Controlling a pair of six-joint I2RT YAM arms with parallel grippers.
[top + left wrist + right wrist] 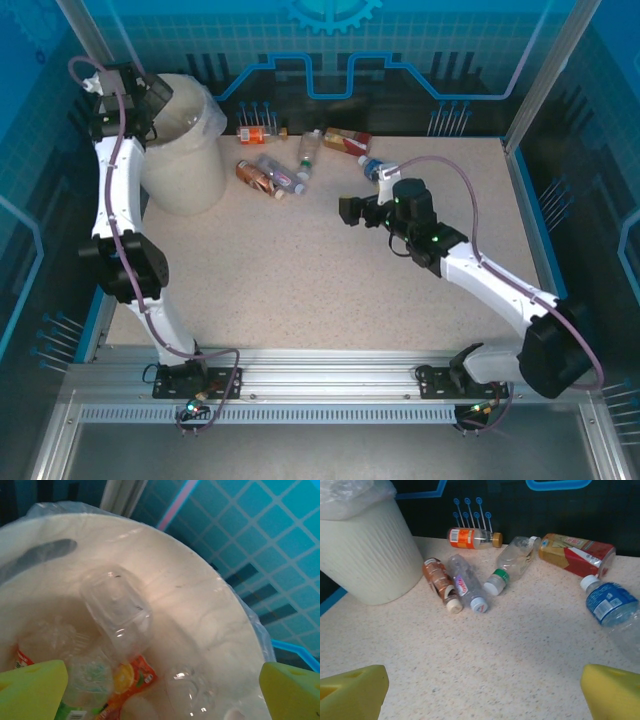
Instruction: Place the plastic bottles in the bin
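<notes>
Your left end effector (160, 690) hangs over the mouth of the bin (186, 176), its fingers (30, 690) spread wide and holding nothing. Inside the bin lie several bottles: a clear crushed bottle (117, 612) on top, with an orange-label bottle (134, 679) under it. Your right end effector (480, 692) is also open and empty, well above the table (520, 645). Six bottles lie ahead of it. An orange-banded bottle (470, 537) is by the back wall. A brown bottle (439, 580) and a blue-capped bottle (466, 586) lie side by side near the bin. A green-capped bottle (512, 562) and a red-and-gold bottle (575, 555) lie further along. The blue-labelled bottle (612, 605) lies nearest your right end effector.
</notes>
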